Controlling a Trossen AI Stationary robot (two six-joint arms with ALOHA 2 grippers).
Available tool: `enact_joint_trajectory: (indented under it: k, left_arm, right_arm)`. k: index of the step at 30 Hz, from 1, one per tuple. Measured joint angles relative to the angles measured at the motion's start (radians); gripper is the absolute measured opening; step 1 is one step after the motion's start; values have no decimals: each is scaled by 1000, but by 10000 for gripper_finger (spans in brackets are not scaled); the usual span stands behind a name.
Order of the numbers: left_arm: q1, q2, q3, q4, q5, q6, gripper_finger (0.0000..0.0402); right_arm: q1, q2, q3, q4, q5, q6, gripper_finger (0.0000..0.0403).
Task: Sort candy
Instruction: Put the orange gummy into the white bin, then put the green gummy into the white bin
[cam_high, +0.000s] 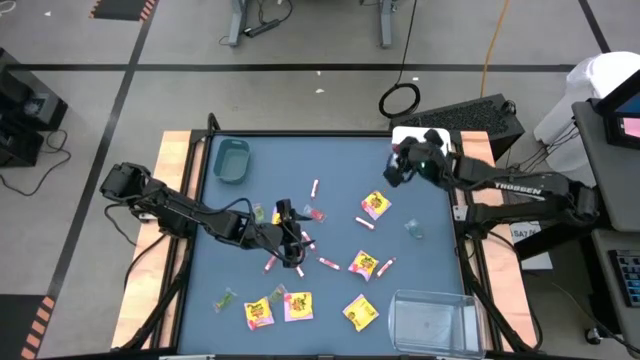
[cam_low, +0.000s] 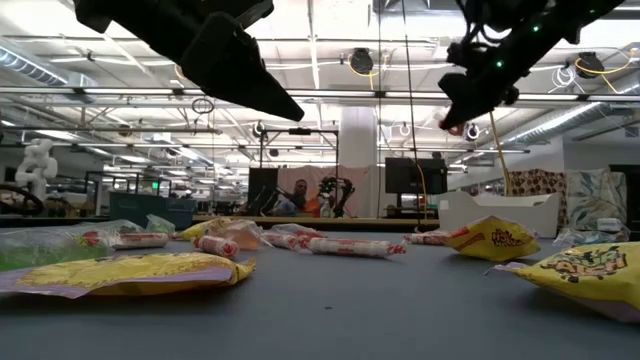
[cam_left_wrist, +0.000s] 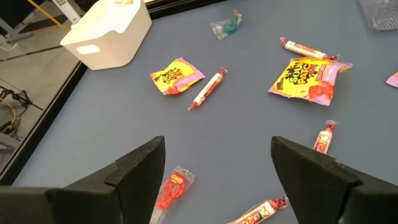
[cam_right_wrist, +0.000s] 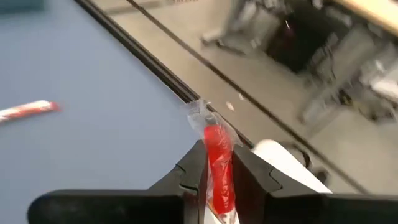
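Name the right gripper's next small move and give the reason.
Probably carry on over the white bin and release: the right gripper is shut on a red wrapped candy, held above the table's far right corner beside that bin.

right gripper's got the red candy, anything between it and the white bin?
Nothing visible. The right gripper is shut on a red wrapped candy, held in the air near the table's far right corner. In the high view the white bin lies right beside it, with no candy, arm or other bin in between. The left gripper hangs open, mid-table.
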Motion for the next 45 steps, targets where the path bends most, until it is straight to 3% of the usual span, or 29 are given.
enact_joint_trajectory:
  k: [9,15,24,29,34,40,45]
  left_arm:
    - [0,0,0,-18,0,-36,296]
    - [0,0,0,-23,0,-38,297]
    - [0,0,0,-36,5,-63,297]
    - [-5,0,0,-101,8,-107,297]
    - [-2,0,0,-167,8,-63,297]
    - [50,0,0,-245,64,-54,296]
    - [90,-9,0,-339,63,-110,297]
  right_arm:
    - [-262,42,3,-160,-149,76,52]
    - [-335,128,3,-172,-166,99,70]
    - [-417,287,3,-139,-162,74,134]
    - [-410,283,3,-135,-163,69,163]
    - [-363,159,3,-149,-168,77,178]
    - [-236,-10,3,-180,-165,118,176]
    - [-87,-79,-13,-175,-189,125,174]
